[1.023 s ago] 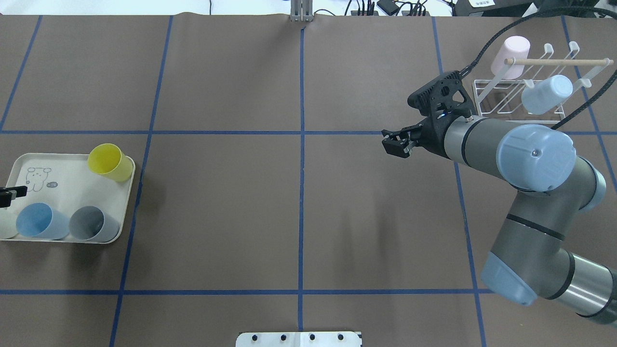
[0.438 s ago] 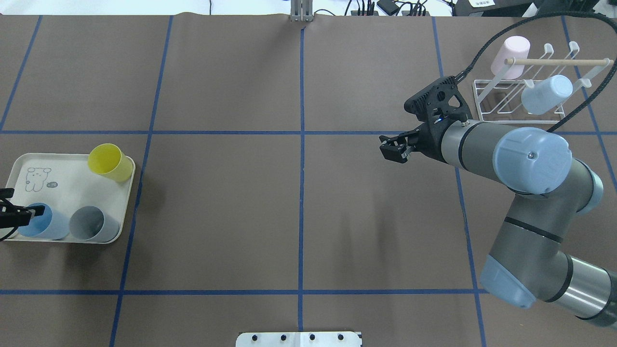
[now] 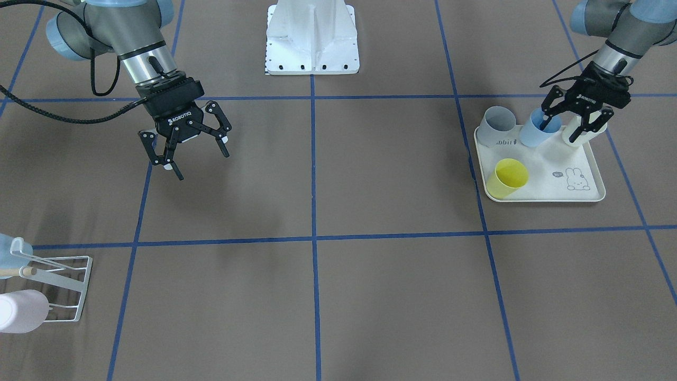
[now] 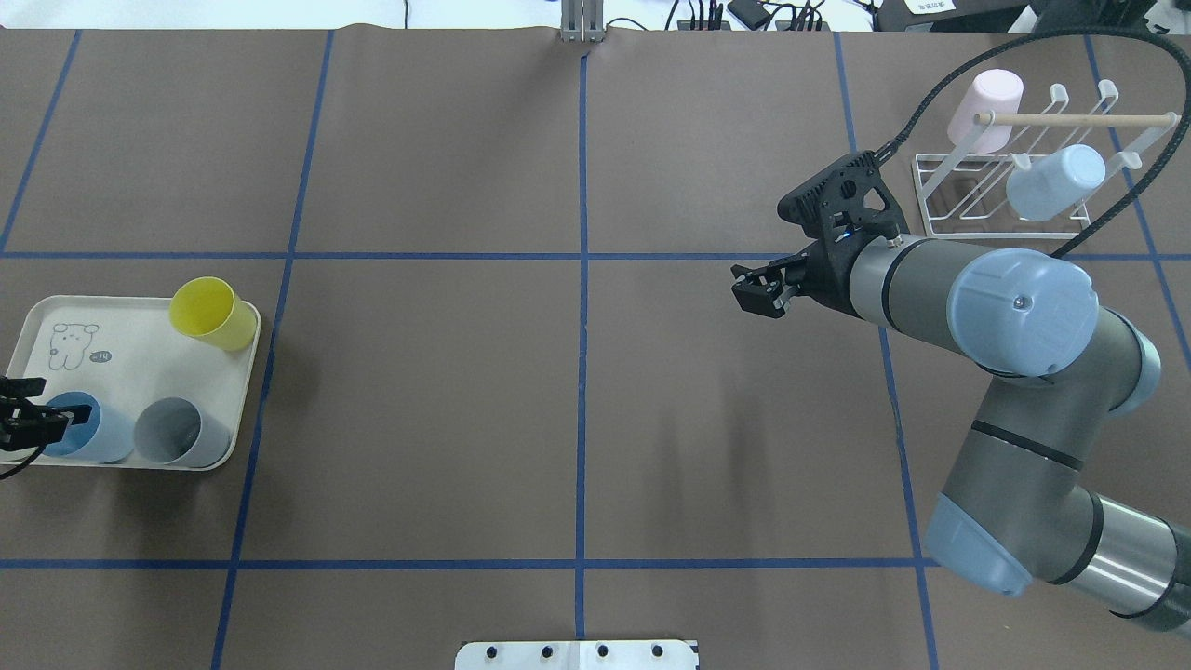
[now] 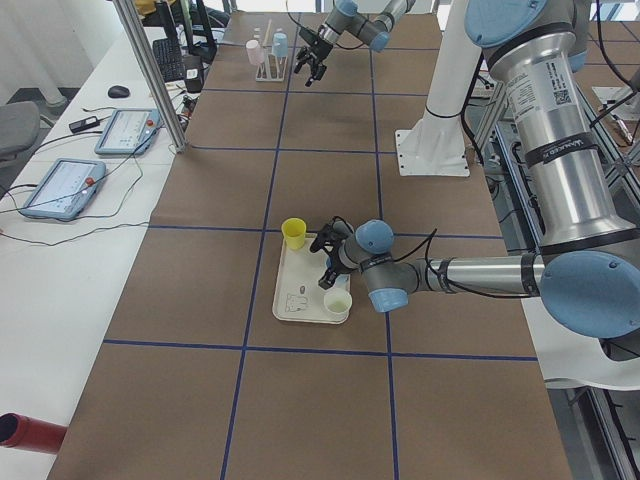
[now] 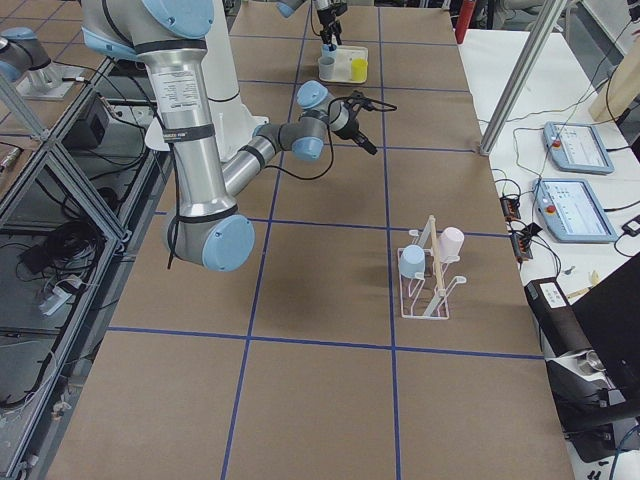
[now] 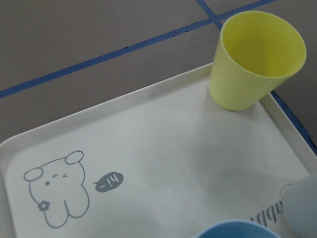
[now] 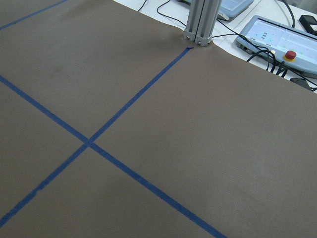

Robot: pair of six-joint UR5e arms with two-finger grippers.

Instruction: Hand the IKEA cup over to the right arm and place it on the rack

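While the left gripper (image 3: 560, 129) dips to the cream tray (image 4: 149, 372) at the far left of the overhead view, its jaws stand spread. One finger is down inside the mouth of the blue cup (image 4: 98, 442) and the other is outside its wall, next to a cream cup (image 3: 580, 135); whether either finger touches the blue cup cannot be told. The blue cup stands upright, mouth up, at the tray's edge nearest the robot, just beside a grey cup (image 4: 181, 433). A yellow cup (image 4: 212, 314) stands apart at the tray's far right corner, and a small cartoon animal (image 4: 70, 344) is printed on the tray floor.

Across the middle, the brown table (image 4: 419, 419) is ruled by blue tape lines (image 4: 582, 391). Right of centre, the right gripper (image 4: 758, 288) hangs above the table, jaws parted and nothing between them. Behind it the right arm (image 4: 1014, 316) comes in from the lower right, a black cable (image 4: 930, 90) looping off its wrist.

At the far right corner stands the white wire rack (image 4: 977, 200), well apart from the blue cup, with a wooden peg (image 4: 1079, 119) across its top. A pink cup (image 4: 986, 110) and a pale-blue cup (image 4: 1056, 181) hang tilted on its prongs.
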